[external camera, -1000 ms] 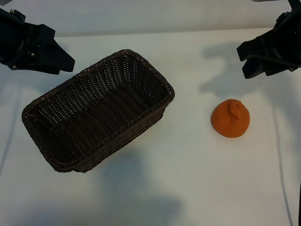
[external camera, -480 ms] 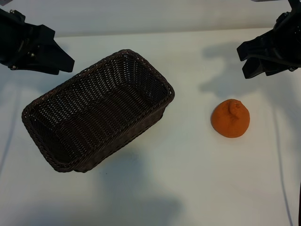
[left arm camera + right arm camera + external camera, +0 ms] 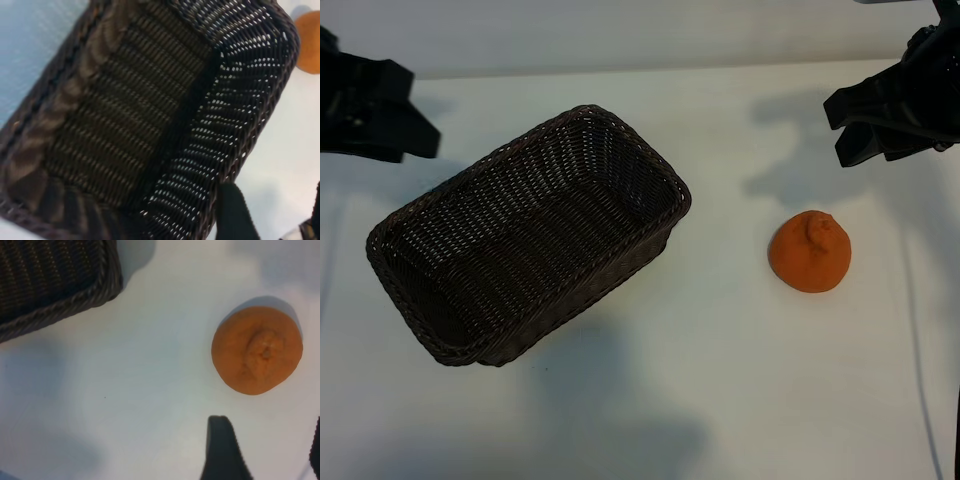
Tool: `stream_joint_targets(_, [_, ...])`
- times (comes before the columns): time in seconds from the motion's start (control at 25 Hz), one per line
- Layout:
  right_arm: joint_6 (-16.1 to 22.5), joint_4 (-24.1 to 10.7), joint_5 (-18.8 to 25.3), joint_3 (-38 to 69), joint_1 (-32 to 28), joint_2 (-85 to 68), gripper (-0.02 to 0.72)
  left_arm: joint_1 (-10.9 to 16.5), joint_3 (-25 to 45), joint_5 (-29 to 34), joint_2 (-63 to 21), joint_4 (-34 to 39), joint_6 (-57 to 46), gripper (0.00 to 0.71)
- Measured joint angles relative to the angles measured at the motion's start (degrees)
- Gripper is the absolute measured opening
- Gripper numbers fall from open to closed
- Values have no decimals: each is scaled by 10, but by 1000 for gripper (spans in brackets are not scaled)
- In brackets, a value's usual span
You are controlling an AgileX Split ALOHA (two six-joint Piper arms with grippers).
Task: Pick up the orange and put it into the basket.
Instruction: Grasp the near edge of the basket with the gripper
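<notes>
The orange sits untouched on the white table, well apart from the empty basket, so the pick has not begun. The right gripper hangs above and behind it, jaws apart and empty; it must descend and straddle the fruit, while the left gripper, also open, moves left, away from the basket

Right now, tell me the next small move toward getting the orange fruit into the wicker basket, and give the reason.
Probably lower the right gripper toward the bumpy, knob-topped orange fruit. The fruit sits untouched on the white table, apart from the empty dark brown woven wicker basket, and the right gripper hangs open nearest it. The left gripper is open over by the basket's far side.
</notes>
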Motion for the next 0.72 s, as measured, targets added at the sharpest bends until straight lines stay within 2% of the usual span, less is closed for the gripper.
stream_joint_targets(0.2, [0, 0, 0, 0, 0, 0, 422, 0, 0, 0, -66, 120, -95, 422])
stream_joint_targets(0.4, [0, 0, 0, 0, 0, 0, 422, 0, 0, 0, -95, 233, -224, 422])
stream_joint_targets(0.52, [0, 0, 0, 0, 0, 0, 422, 0, 14, 0, -95, 246, -259, 422])
stream_joint_targets(0.72, [0, 0, 0, 0, 0, 0, 422, 0, 107, -8, -94, 247, -294, 422])
